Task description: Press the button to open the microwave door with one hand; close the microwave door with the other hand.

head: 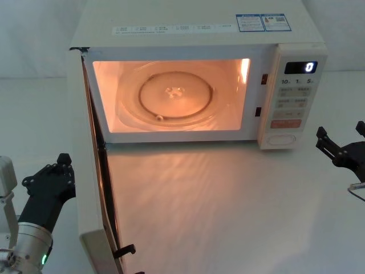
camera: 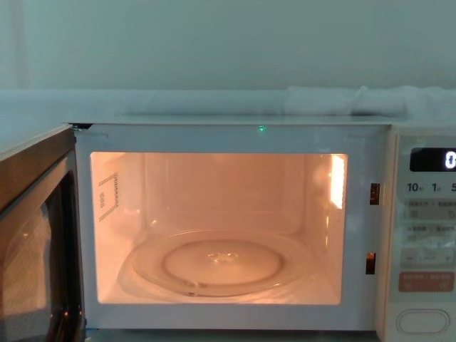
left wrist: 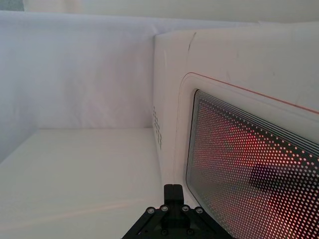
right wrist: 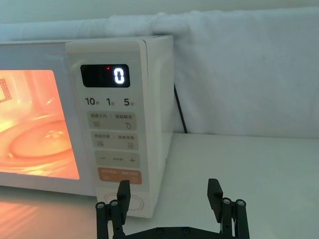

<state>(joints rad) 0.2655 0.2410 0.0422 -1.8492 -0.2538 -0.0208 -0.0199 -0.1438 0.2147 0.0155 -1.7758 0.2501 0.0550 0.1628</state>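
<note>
Microwave (head: pixel 194 25) stands on a white desk (head: pixel 228 205) with its door (head: pixel 94 188) swung wide open toward the robot's left, the lit cavity glowing orange around a glass turntable (head: pixel 171 94). In the chest view the door's (camera: pixel 32 235) metal-lined inner face shows at the left edge, beside the bright cavity and turntable (camera: pixel 214 263).

The control panel on the right reads "0" on its dark display (right wrist: pixel 105 75), with "10", "1" and "5" printed beneath it. Below come pale grey keys with small Chinese characters too fine to read, a minus-and-plus bar, then an orange-red key (right wrist: pixel 119 175). The wide cream button (head: pixel 283 138) sits at the panel's foot, untouched; in the right wrist view it (right wrist: pixel 134 201) lies partly behind a gripper finger. Blue-and-white stickers (head: pixel 261 22) lie on the oven's top, their print illegible.

The right gripper (head: pixel 341 142) hovers just right of the panel, clear of the button, its fingers (right wrist: pixel 214 191) spread apart and holding nothing.

The left gripper (head: pixel 57 168) hangs just outside the open door, on its outer face; the left wrist view shows its fingers (left wrist: pixel 173 191) pressed together, close to the dotted window (left wrist: pixel 249 169) and the thin pink outline.
</note>
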